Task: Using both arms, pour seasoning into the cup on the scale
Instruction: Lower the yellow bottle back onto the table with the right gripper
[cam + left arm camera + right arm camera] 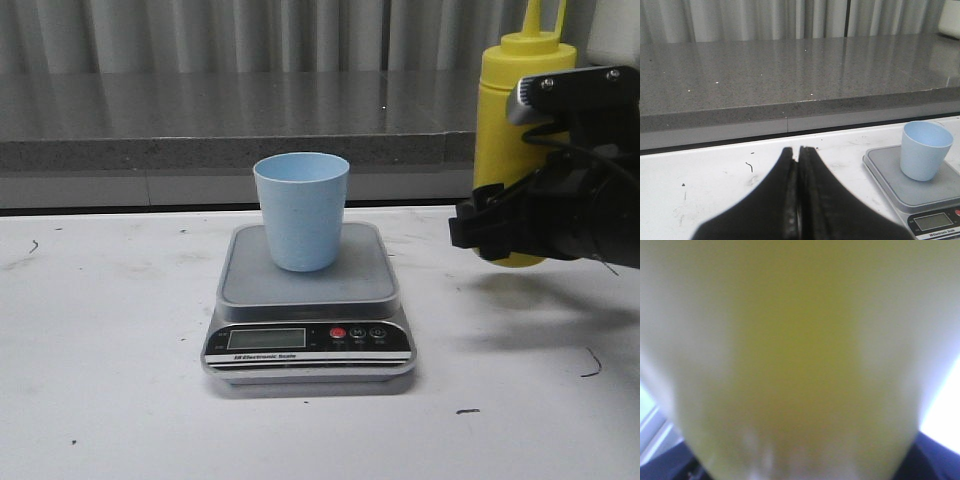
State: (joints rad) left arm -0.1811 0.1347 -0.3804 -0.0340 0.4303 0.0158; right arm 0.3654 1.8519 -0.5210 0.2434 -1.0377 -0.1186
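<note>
Two grippers we see: left gripper (799, 200) pressed together beside the scale (308, 290), right gripper (500, 235) clamping the seasoning (510, 120).

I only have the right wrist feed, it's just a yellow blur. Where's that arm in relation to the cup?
Observer: The right gripper is at the seasoning bottle, off to the right of the cup, apart from it.
Operator: Cup on the scale?
Observer: Yes, upright on the scale platform.
Operator: Left arm?
Observer: The left gripper is shut, empty, well above the table, left of the scale.
</note>
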